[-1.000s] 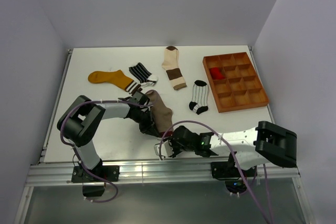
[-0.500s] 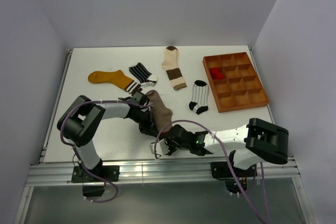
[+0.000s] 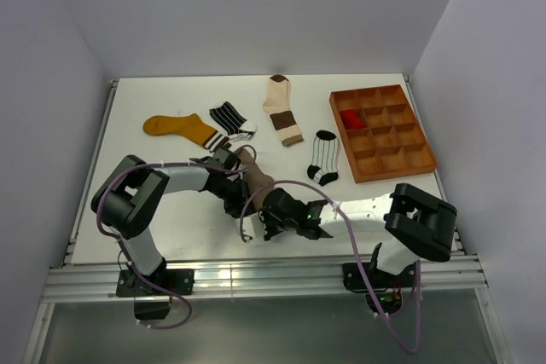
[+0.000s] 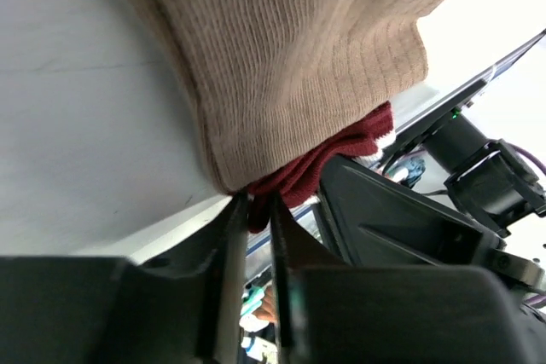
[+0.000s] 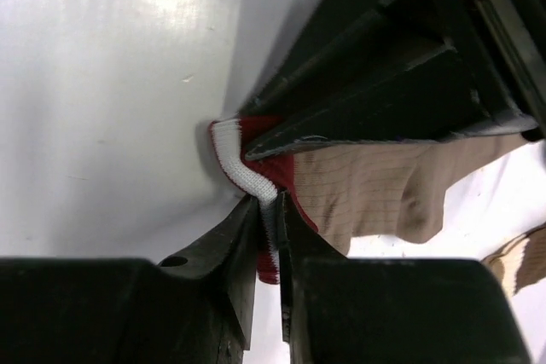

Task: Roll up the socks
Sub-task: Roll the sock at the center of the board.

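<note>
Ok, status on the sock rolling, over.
Left gripper pinching tan sock cuff. Right gripper pinching same cuff, facing it. Yellow sock cuff lies near left wrist.

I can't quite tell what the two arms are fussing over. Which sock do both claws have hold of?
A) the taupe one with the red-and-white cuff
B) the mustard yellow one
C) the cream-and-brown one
A: the wrist views show the red-and-white cuff of the taupe sock pinched in the left claw and in the right claw.
</note>
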Robot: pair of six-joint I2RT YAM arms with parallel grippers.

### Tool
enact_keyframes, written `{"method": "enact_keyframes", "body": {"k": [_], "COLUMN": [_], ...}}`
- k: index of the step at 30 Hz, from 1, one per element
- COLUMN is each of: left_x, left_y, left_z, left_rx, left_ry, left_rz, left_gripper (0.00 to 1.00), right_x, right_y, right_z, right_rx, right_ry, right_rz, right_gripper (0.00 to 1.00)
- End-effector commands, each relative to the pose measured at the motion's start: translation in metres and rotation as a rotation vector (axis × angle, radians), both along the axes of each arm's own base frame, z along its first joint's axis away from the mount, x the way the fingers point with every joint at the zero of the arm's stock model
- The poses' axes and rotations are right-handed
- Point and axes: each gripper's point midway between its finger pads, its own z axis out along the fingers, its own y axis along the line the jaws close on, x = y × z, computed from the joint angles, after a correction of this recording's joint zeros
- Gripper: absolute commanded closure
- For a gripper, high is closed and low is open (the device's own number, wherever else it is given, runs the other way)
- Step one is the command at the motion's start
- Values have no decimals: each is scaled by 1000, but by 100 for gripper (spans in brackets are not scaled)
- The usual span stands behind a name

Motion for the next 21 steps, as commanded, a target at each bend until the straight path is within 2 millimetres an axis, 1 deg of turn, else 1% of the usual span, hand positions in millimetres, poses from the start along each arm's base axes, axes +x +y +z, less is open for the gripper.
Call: {"method": "enact_keyframes", "body": {"k": [1,2,3,4,5,6,7,8,9,10,11,12,13,14,15,16,17,18,19,20,21], "left_x": [11,13,18,21,26,29,33,36,39,40,44,49,51,51,56,53,57,59,57,57,59], "left_y": [2,3,3,2,2,0,2,0,1,3,6,5,6,11,11,16,19,20,24,25,28], "left_z": [14,15,22,24,27,33,33,37,43,41,40,47,48,42,51,45,45,51,47,47,47], "left_rx": [-21,-23,-38,-38,-38,-49,-40,-51,-59,-50,-36,-55,-57,-33,-56,-44,-32,-44,-32,-34,-10], "left_ry": [-58,-63,-86,-93,-113,-128,-147,-170,-186,-199,-219,-247,-264,-279,-316,-319,-353,-389,-403,-420,-463], "left_rz": [41,59,78,100,114,136,157,170,193,210,234,264,281,307,328,343,368,379,386,389,398], "left_gripper": [76,74,71,70,69,67,66,65,65,65,65,64,65,65,65,65,65,64,64,63,64], "right_x": [2,5,1,-4,2,-6,-13,-14,-16,-20,-24,-26,-29,-33,-34,-28,-35,-37,-30,-36,-37], "right_y": [-2,2,-7,-7,-7,-17,-17,-23,-25,-26,-27,-27,-28,-26,-30,-24,-29,-30,-24,-29,-26], "right_z": [11,20,16,17,23,17,17,15,15,15,20,17,16,24,14,21,22,16,23,24,27], "right_rx": [-3,14,-21,-22,-18,-63,-65,-99,-107,-114,-117,-127,-141,-148,-185,-177,-205,-210,-187,-216,-201], "right_ry": [137,158,208,262,290,348,404,460,499,541,608,659,701,767,832,850,918,1002,1017,1081,1129], "right_rz": [-41,-45,-50,-39,-52,-57,-39,-53,-55,-49,-49,-46,-42,-35,-55,-38,-43,-53,-33,-42,-35], "right_gripper": [90,89,90,90,90,90,90,90,90,90,90,90,90,90,90,90,90,90,91,91,91]}}
